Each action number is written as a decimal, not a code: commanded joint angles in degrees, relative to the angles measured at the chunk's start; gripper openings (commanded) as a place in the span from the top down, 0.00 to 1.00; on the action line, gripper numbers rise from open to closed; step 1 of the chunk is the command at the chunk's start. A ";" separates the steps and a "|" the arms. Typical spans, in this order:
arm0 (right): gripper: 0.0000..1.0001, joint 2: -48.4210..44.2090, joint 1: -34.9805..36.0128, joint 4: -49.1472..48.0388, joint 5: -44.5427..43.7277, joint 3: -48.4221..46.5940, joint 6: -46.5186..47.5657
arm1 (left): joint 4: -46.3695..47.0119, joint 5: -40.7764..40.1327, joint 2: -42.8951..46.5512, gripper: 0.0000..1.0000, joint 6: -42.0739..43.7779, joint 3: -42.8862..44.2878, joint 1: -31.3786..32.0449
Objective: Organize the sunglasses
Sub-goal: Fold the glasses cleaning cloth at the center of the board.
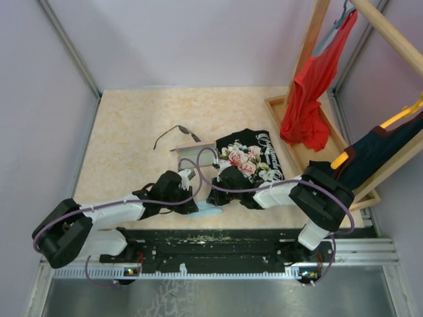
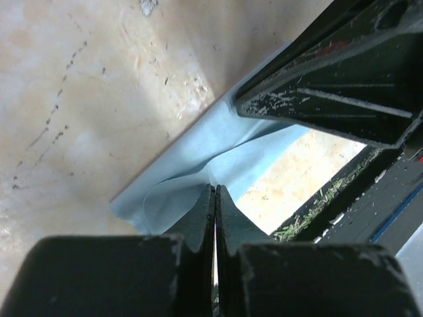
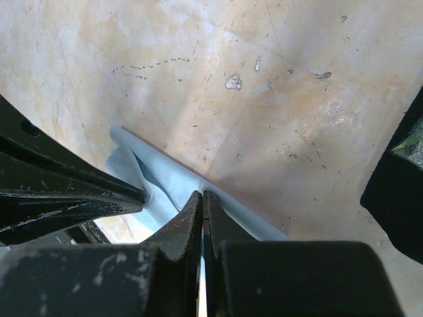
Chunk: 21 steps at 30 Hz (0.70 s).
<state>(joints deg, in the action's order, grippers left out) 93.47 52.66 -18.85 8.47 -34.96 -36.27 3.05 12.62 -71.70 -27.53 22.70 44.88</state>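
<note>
Top view: located the thin dark wire-framed sunglasses (image 1: pixel 177 134) on the beige bench (image 1: pixel 125 125), just beyond the pale pinkish oblong case (image 1: pixel 187 150) and well apart from both arms.

Left wrist view: found the left jaws pressed together on a fold of the small light-blue cloth (image 2: pixel 218 152).

Right wrist view: found the right jaws likewise clamped on another edge of the cloth.

Judged the step in hand as cloth folding, with the sunglasses untouched. Next move judged to call for finishing the fold, releasing the cloth, then reaching for the frame.
</note>
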 commanded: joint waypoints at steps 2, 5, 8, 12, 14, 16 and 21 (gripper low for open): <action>1.00 0.66 0.25 1.43 -3.20 -1.16 0.30 | -2.35 1.38 4.20 1.00 -1.72 -1.60 0.70; 1.00 0.66 0.25 1.49 -3.04 -1.00 0.32 | -2.88 0.78 7.34 1.00 -2.25 -1.18 0.90; 1.00 0.66 0.25 1.74 -3.16 -0.86 0.36 | -3.09 -1.45 9.12 1.00 -2.03 0.57 0.86; 1.00 0.51 0.25 1.80 -3.29 -0.55 0.35 | -3.14 -4.99 8.33 1.00 -1.92 2.89 0.82; 1.00 0.50 0.23 1.80 -3.16 -0.55 0.43 | -2.99 -6.70 6.04 1.00 -1.69 3.61 0.71; 1.00 0.51 0.26 1.80 -2.95 -0.55 0.50 | -3.02 -8.22 3.83 1.00 -1.59 4.13 0.73; 1.00 0.50 0.25 1.97 -2.92 -0.72 0.62 | -1.86 -8.85 -0.07 1.00 -1.07 4.24 0.72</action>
<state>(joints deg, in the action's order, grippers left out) 93.47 52.71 -18.85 8.38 -34.96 -36.27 0.01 5.76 -69.69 -29.10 25.87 45.60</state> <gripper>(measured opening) 0.004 0.005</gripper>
